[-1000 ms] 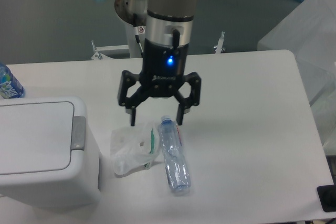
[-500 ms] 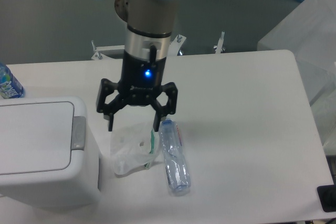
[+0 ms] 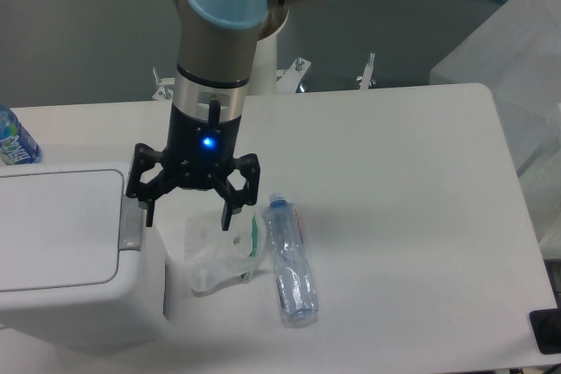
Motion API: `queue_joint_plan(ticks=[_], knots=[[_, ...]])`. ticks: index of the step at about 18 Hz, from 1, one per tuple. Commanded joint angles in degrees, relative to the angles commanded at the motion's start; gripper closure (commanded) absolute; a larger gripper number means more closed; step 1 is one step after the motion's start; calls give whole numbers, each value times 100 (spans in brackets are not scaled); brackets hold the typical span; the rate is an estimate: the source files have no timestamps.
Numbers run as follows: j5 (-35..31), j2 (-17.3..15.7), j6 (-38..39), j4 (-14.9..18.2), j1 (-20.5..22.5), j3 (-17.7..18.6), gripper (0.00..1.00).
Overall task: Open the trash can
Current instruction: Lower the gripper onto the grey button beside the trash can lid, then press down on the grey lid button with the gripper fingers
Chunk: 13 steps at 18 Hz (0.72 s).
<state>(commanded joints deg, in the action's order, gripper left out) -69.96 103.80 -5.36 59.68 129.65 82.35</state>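
The trash can is a boxy white bin at the lower left with its flat lid down and a grey push tab on its right edge. My gripper hangs just right of the bin, open, with nothing between its fingers. Its left fingertip is close above the grey tab; whether it touches I cannot tell. The right fingertip hovers over a crumpled plastic bag.
A crumpled clear plastic bag lies right of the bin, and a clear plastic bottle lies beside it. Another bottle with a blue label stands at the far left edge. A translucent sheet rises at the right.
The arm has swung left across the table, carrying the open gripper from above the lying bottle to the bin's right edge, over the grey tab. Nothing else moved.
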Motion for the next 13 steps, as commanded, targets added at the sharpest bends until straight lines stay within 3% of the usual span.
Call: queue_joint_plan(ticks=[13], knots=[[-18, 18, -9, -246, -62, 185, 0]])
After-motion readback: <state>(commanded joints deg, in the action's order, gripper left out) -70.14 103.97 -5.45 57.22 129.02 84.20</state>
